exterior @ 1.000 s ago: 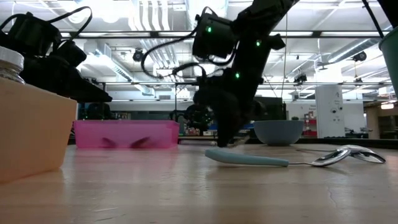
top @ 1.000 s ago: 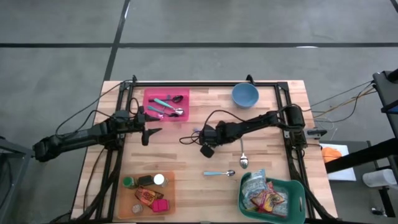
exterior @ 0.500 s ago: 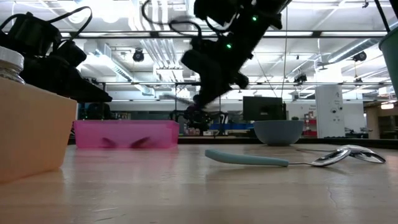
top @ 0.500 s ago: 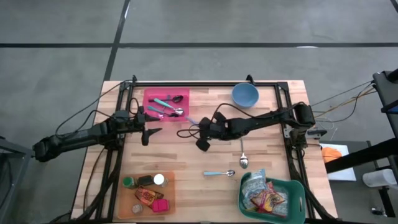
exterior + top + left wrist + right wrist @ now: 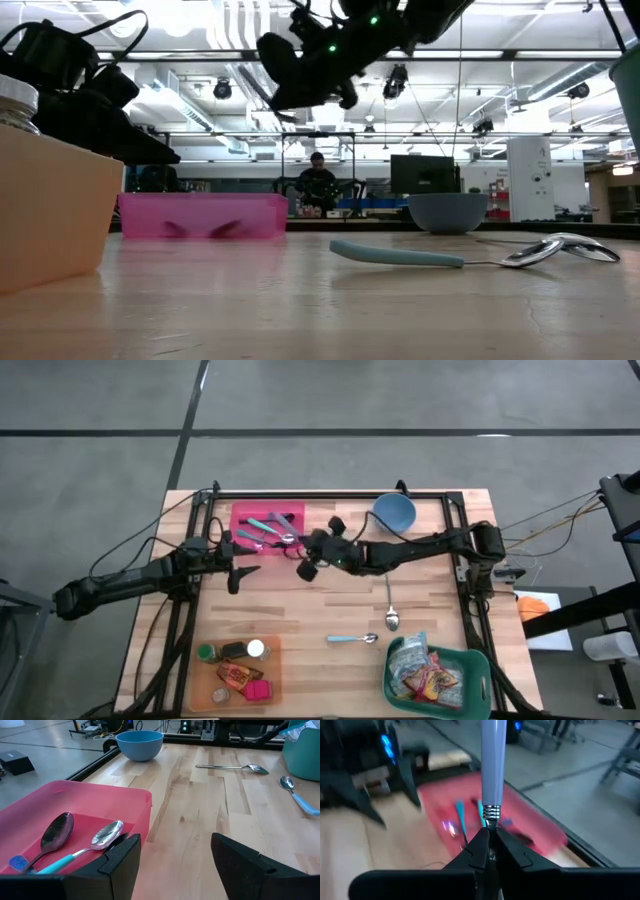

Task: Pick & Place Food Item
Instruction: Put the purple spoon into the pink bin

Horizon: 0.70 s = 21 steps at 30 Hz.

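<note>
My right gripper (image 5: pixel 491 836) is shut on a utensil with a pale lilac handle (image 5: pixel 493 760). It hovers above the table beside the right end of the pink tray (image 5: pixel 268 528), where it shows in the high view (image 5: pixel 303 548) and the low view (image 5: pixel 285 70). Several spoons lie in that tray. The utensil's working end is hidden behind the fingers. My left gripper (image 5: pixel 175 860) waits open at the table's left (image 5: pixel 240 572), next to the tray's near side. Food packets fill a green bin (image 5: pixel 470 660) at the near right. My right gripper pinches the utensil between its two fingertips at the ribbed metal neck (image 5: pixel 491 813), just below the pale handle. The fingers come from the table's right, nearly level, and lie along the utensil. The handle sticks out past the fingertips over the pink tray, clear of everything.
A blue bowl (image 5: pixel 394 512) stands at the far edge. A metal spoon (image 5: pixel 391 608) and a teal-handled spoon (image 5: pixel 352 639) lie on the bare wood right of centre. An orange tray (image 5: pixel 272 685) with jars and packets sits near left. A person shows in the room beyond (image 5: pixel 318 180).
My right gripper has risen from the table's middle and swung toward the far left, to the pink tray. It has tipped from pointing steeply down to nearly level. It stays shut on the pale-handled utensil, which has been carried up clear of the table.
</note>
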Each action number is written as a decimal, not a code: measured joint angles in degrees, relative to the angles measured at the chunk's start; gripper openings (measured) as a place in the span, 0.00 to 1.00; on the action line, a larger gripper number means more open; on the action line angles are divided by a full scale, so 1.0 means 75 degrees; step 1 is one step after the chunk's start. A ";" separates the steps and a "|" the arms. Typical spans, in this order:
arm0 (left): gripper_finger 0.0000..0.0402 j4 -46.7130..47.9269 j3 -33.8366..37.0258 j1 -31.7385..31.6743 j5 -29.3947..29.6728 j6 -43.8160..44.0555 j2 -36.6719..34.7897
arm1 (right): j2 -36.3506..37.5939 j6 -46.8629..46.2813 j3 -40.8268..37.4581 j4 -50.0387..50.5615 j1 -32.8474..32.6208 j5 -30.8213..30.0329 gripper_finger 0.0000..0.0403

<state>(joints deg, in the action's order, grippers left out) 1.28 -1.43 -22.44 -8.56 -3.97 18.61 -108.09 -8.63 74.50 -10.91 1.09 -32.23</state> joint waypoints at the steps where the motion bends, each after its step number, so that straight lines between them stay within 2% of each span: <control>1: 0.61 0.0000 0.0000 -0.0003 0.0003 -0.0003 0.0000 | -0.0078 0.0009 0.0003 -0.0371 0.0097 0.0206 0.04; 3: 0.61 0.0000 0.0002 0.0000 0.0002 0.0000 0.0000 | -0.0245 0.0193 0.0000 -0.0975 0.0278 0.0506 0.04; 6: 0.61 0.0000 0.0002 -0.0003 0.0001 0.0000 0.0000 | -0.0669 0.0696 -0.0005 -0.2179 0.0487 0.0538 0.04; 10: 0.61 0.0000 0.0000 -0.0003 0.0003 -0.0003 0.0000 | -0.1265 0.0782 0.0063 -0.3376 0.0742 0.0613 0.04; 18: 0.61 0.0000 0.0000 -0.0002 0.0002 0.0000 0.0000 | -0.2473 0.0354 0.1128 -0.3277 0.1189 0.1371 0.04; 21: 0.61 0.0000 0.0000 0.0000 0.0003 -0.0001 0.0000 | -0.2800 0.0220 0.1595 -0.2516 0.1260 0.1387 0.04</control>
<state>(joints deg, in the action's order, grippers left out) 1.28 -1.43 -22.44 -8.54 -3.98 18.61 -129.09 -6.98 86.46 -29.78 10.54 -21.83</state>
